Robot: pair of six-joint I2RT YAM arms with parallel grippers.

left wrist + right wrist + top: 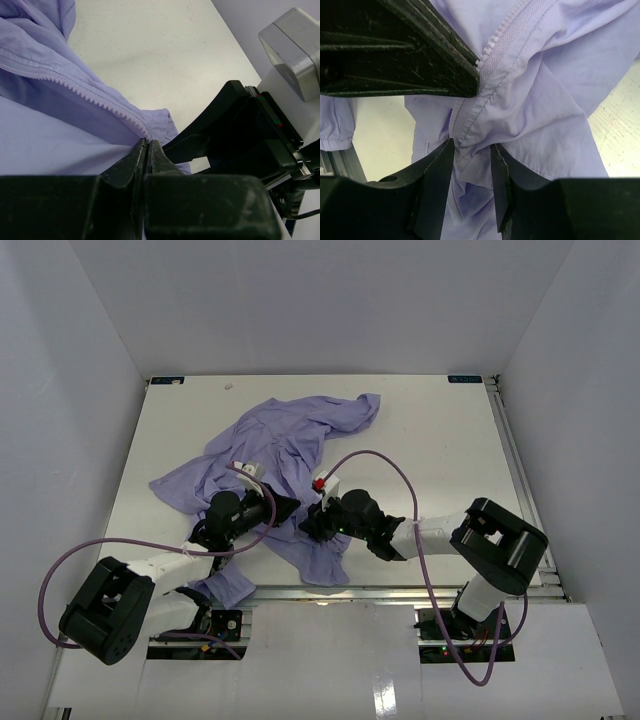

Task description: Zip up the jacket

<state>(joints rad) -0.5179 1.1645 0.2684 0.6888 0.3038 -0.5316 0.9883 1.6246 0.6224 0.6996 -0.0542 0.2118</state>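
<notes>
The lavender jacket (290,435) lies crumpled on the white table (440,430), its lower part hanging toward the near edge. Both grippers meet at the bottom of its front opening. My left gripper (148,141) is shut on the jacket's edge, right where a row of zipper teeth (95,97) ends. My right gripper (472,147) stands open, its fingers either side of a bunched fold of jacket (545,90) at the foot of the other zipper tape (495,55). In the top view the left gripper (288,508) and right gripper (308,520) nearly touch.
White walls enclose the table on three sides. A metal rail (515,470) runs along the right edge. Purple cables (385,465) loop above the arms. The right gripper's black body (235,130) crowds close beside the left fingers.
</notes>
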